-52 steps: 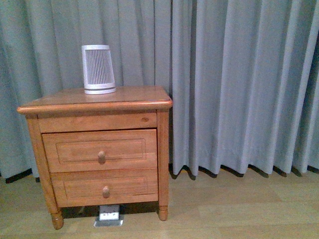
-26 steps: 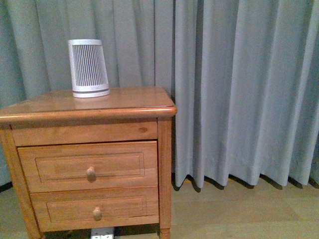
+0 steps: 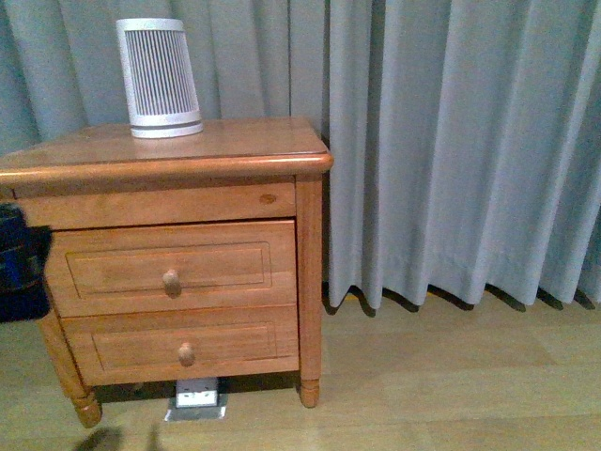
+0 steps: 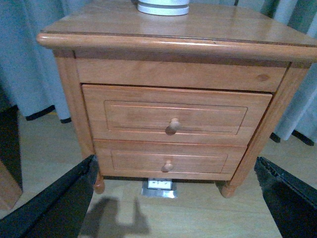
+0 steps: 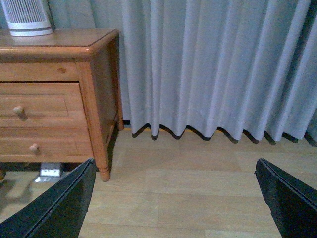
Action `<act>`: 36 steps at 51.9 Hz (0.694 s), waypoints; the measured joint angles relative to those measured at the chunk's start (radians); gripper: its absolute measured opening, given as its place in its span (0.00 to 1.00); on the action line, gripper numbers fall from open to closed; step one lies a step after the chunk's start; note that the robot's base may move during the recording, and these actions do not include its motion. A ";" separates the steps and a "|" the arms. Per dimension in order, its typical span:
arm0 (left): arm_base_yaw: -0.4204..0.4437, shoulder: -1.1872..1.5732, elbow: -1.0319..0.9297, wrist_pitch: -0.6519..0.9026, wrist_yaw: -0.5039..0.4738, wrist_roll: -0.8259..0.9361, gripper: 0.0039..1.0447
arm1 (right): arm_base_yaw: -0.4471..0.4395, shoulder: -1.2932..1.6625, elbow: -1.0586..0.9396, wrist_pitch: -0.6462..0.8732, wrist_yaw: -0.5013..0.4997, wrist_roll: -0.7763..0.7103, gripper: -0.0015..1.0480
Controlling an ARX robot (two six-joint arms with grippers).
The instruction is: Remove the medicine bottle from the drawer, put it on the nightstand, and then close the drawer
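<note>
Wooden nightstand (image 3: 169, 155): stands before us, beside curtain (image 3: 451, 141).
White device (image 3: 158, 80): on nightstand top.
Drawer (image 4: 173, 116): shut; bottle hidden from us.
Left pincer (image 4: 174, 159): wide, facing drawer, apart from it.
Right pincer (image 5: 174, 161): wide, above floor (image 5: 188, 198).

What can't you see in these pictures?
Medicine bottle: in no view; the drawer front hides whatever is inside.
Dark shape, front view: cut off by the edge, maybe the left arm.
White ribbed device, left wrist view: top cut off by the edge.
</note>
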 joint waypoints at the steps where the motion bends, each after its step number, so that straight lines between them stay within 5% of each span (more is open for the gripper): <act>1: -0.007 0.050 0.037 0.010 -0.003 0.000 0.94 | 0.000 0.000 0.000 0.000 0.000 0.000 0.93; 36: -0.023 0.815 0.687 0.094 -0.035 0.100 0.94 | 0.000 0.000 0.000 0.000 0.000 0.000 0.93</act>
